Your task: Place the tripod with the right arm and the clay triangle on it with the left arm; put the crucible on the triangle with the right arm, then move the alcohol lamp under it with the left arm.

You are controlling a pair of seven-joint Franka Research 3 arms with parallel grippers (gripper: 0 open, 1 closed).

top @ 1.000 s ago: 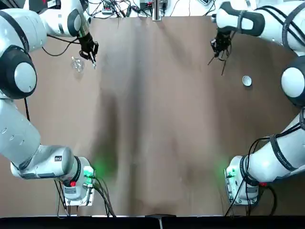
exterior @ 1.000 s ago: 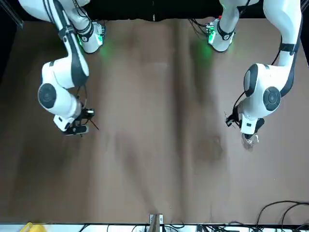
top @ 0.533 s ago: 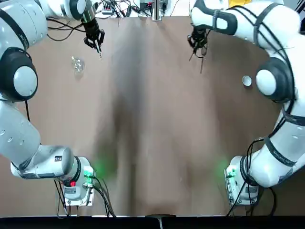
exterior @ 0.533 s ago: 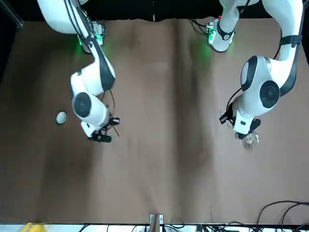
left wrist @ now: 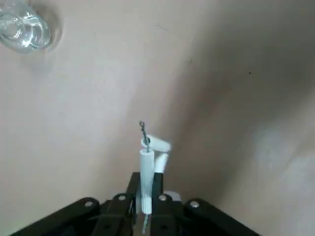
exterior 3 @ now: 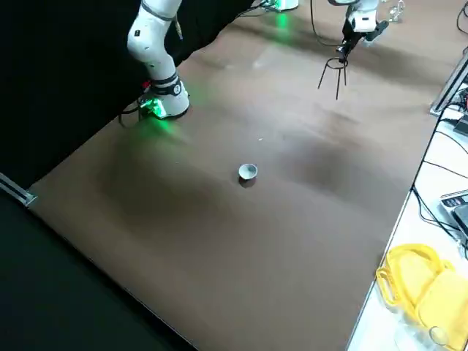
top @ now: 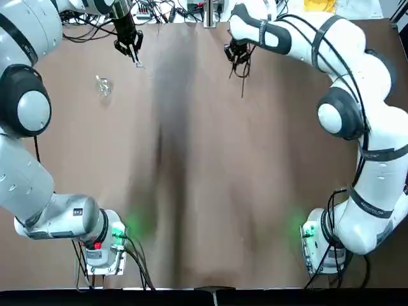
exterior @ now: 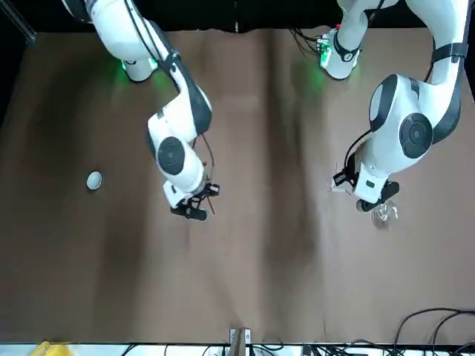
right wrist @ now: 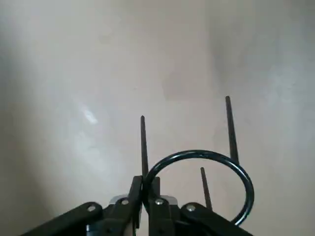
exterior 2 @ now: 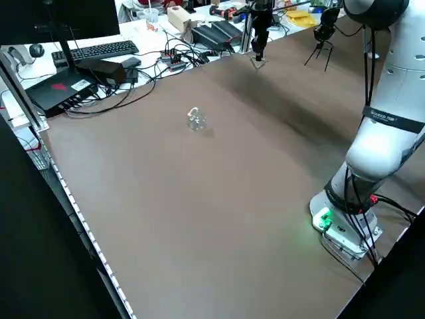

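Tripod [right wrist: 248,189] and clay triangle [left wrist: 147,182] hang in separate tools [right wrist: 146,182].

The tripod [right wrist: 248,184] is coloured plain black, and the clay triangle [left wrist: 147,182] is seen in white with grey wire. White is shown on the crucible [exterior 3: 248,172]. The lamp [exterior 2: 196,119] is left uncoloured, as clear glass. The table [top: 210,191] is covered in plain brown, and the trays [exterior 3: 431,292] are coloured yellow. Both arms are finished in white, banded with dark grey.

tripod [right wrist: 197,153]: black wire, 1 round ring, 3 straight legs; raised above the table
clay triangle [left wrist: 147,182]: white tubes on twisted wire; held aloft
crucible [exterior 3: 248,172]: round white cup, upright on the table
alcohol lamp [exterior 2: 196,119]: clear glass, bulbous; on the table
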